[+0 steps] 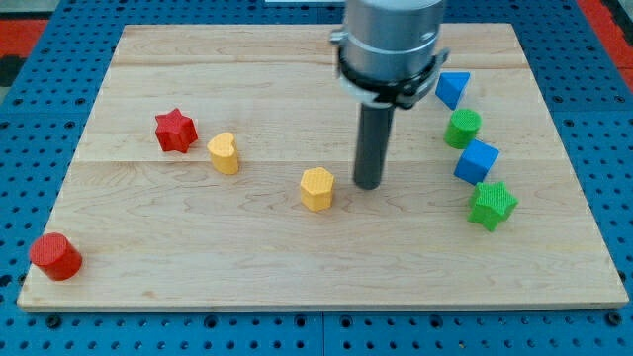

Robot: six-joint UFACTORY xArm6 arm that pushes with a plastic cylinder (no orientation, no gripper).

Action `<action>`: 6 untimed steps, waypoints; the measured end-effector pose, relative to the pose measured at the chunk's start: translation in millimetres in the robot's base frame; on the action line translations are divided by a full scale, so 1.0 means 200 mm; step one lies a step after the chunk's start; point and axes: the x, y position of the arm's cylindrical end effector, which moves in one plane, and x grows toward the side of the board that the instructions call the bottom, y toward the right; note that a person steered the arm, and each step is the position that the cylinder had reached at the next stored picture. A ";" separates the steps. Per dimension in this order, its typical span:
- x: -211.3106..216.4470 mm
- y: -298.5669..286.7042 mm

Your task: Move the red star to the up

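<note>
The red star lies on the wooden board at the view's left, above the middle height. My tip stands near the board's middle, far to the right of the red star. It is just to the right of the yellow hexagon block, with a small gap. A yellow heart block lies right next to the red star, to its lower right.
A red cylinder sits at the board's lower left corner. At the right, from top to bottom, stand a blue triangle-like block, a green cylinder, a blue cube and a green star.
</note>
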 end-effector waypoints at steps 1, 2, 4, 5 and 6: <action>-0.04 -0.18; -0.03 -0.45; -0.05 -0.75; -0.16 -0.94; -0.31 -1.08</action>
